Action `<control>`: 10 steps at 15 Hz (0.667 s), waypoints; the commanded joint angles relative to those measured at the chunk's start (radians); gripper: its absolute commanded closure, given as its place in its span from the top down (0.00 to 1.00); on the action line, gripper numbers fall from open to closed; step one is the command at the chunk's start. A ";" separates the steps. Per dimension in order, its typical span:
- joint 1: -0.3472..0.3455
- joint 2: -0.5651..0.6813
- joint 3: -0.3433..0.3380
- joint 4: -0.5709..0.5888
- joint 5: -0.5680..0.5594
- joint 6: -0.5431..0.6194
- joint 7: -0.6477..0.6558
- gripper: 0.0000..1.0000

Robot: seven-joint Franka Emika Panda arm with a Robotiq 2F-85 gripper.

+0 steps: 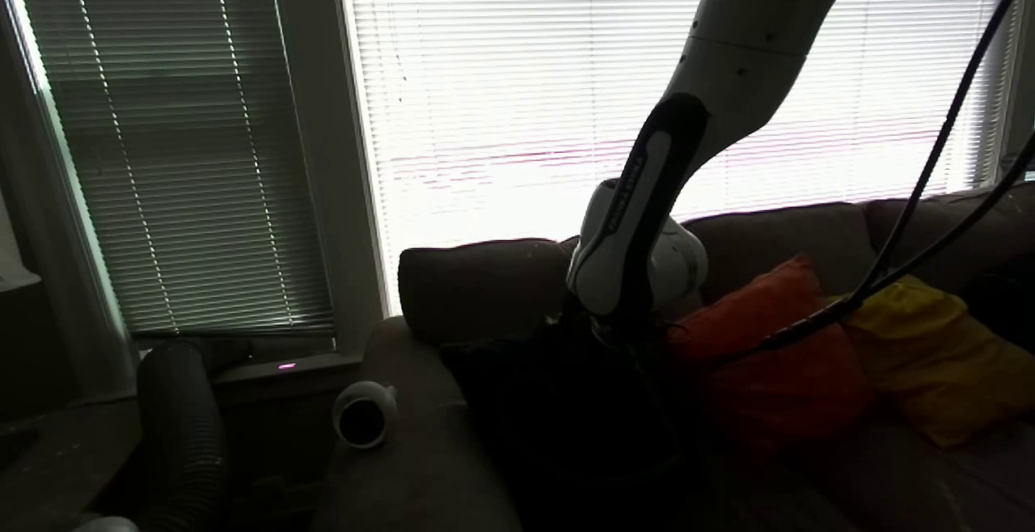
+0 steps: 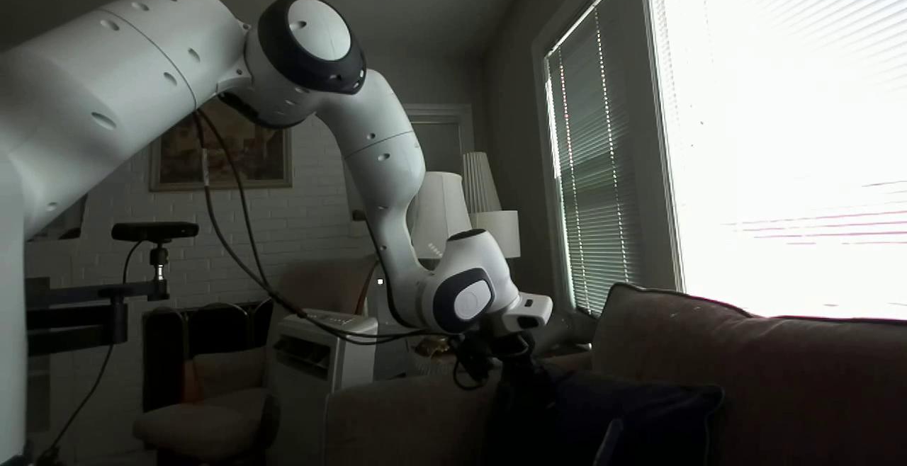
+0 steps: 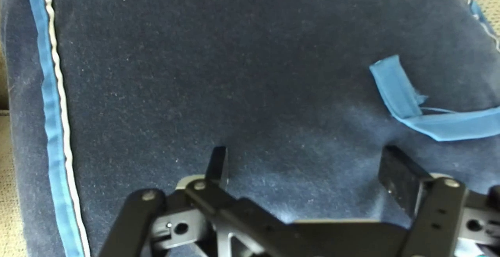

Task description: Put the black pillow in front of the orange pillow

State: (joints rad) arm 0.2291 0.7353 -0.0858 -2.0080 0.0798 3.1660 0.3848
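In an exterior view, one arm (image 1: 728,87), lettered FRANKA EMIKA, slants downward to the sofa (image 1: 485,289). Three pillows are identifiable: one black pillow (image 1: 574,419) beside the armrest (image 1: 437,451), one orange pillow (image 1: 792,386) near the black one, one yellow pillow (image 1: 938,354) beyond. In an exterior view, the arm is bent, wrist low; three lampshades (image 2: 439,214) stand behind. In the wrist view, the gripper (image 3: 304,161) has two fingers (image 3: 396,175) spread wide over the black pillow, gripping nothing; contact cannot be determined.
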 commanded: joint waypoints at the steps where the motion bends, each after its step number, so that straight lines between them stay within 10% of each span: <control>1: 0.001 0.033 0.013 0.032 0.052 0.018 -0.027 1.00; 8: 0.030 0.075 -0.030 0.050 0.046 0.036 -0.040 1.00; 9: 0.027 0.080 -0.027 0.055 0.048 0.037 -0.040 0.96; 10: 0.031 0.084 -0.031 0.061 0.051 0.037 -0.037 0.72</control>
State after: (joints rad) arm 0.2395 0.7742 -0.0983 -1.9876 0.0894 3.1856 0.3782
